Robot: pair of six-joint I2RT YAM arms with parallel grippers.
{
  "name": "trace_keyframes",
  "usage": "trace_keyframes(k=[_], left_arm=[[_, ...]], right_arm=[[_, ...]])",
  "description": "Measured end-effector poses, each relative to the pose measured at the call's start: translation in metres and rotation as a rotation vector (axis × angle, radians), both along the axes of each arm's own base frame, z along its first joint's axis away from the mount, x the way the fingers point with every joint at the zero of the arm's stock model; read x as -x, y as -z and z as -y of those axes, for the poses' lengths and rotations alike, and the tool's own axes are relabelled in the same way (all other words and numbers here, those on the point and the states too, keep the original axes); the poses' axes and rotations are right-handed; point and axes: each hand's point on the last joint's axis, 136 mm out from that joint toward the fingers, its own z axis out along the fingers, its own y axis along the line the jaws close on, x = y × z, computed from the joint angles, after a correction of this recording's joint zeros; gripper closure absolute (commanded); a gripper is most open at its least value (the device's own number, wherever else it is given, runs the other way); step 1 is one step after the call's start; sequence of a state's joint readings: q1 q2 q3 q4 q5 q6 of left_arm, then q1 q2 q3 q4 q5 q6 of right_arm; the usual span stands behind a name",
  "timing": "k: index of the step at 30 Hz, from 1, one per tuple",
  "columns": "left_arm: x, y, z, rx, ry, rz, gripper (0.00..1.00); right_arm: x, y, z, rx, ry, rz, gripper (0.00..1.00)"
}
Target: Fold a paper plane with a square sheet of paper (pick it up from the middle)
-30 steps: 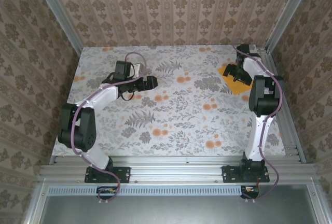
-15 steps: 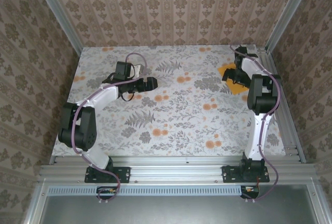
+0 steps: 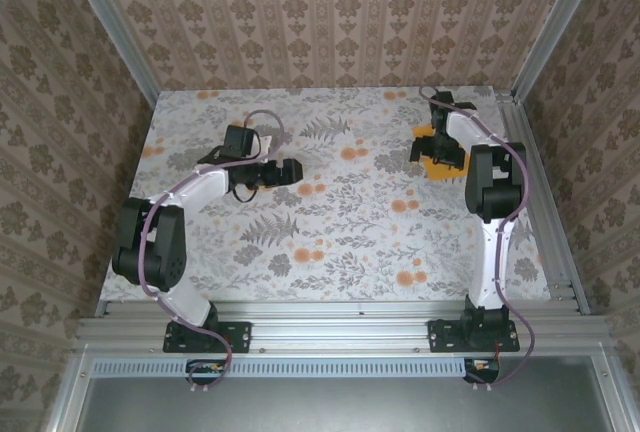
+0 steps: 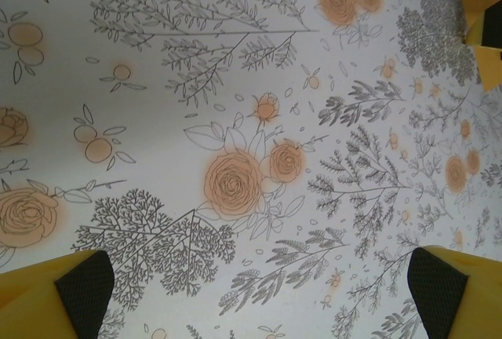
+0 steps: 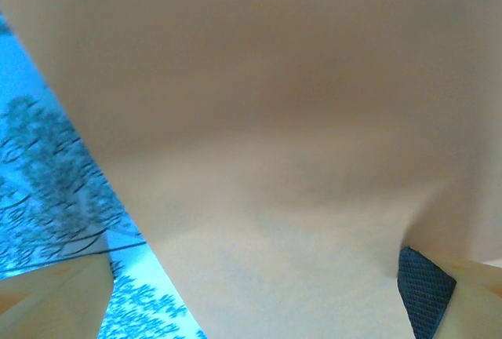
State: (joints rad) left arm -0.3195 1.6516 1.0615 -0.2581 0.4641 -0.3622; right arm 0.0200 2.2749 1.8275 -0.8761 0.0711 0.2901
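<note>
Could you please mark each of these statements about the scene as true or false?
1. The square sheet of paper lies at the far right of the table. True.
2. The left gripper is shut on the sheet. False: it is open above bare table, away from the sheet.
3. The right gripper is over the sheet, jaws open. True.
4. The table is plain white. False: it has a floral print.
</note>
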Motion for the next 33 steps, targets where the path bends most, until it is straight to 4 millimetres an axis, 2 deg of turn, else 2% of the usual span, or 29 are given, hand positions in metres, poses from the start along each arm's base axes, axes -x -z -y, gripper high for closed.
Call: trace_keyframes(k=[8, 12, 20, 23, 25, 27, 30, 33], left_arm=[[0.013, -0.005, -0.005, -0.008, 0.01, 0.014, 0.0], [0.019, -0.009, -0.007, -0.011, 0.012, 0.026, 0.0], [0.03, -0.021, -0.016, -0.011, 0.004, 0.059, 0.0], [0.033, -0.024, -0.02, -0.011, -0.001, 0.069, 0.0], [0.033, -0.025, -0.021, -0.012, -0.002, 0.072, 0.0], [0.035, -0.024, -0.022, -0.014, 0.0, 0.073, 0.0], [0.036, -0.024, -0.022, -0.016, 0.0, 0.067, 0.0], [0.036, -0.024, -0.023, -0.016, 0.0, 0.067, 0.0]], right_arm=[[0.009, 0.001, -0.052, 0.006, -0.111, -0.022, 0.04], [0.021, 0.001, -0.075, 0.007, -0.155, -0.032, 0.04], [0.066, 0.001, -0.138, 0.0, -0.261, -0.06, 0.04], [0.082, -0.005, -0.155, -0.025, -0.285, -0.059, 0.04], [0.085, -0.014, -0.153, -0.031, -0.277, -0.041, 0.05], [0.077, -0.029, -0.14, -0.033, -0.244, 0.0, 0.05], [0.06, -0.051, -0.107, -0.034, -0.163, 0.072, 0.06], [0.045, -0.059, -0.068, -0.009, -0.093, 0.109, 0.05]])
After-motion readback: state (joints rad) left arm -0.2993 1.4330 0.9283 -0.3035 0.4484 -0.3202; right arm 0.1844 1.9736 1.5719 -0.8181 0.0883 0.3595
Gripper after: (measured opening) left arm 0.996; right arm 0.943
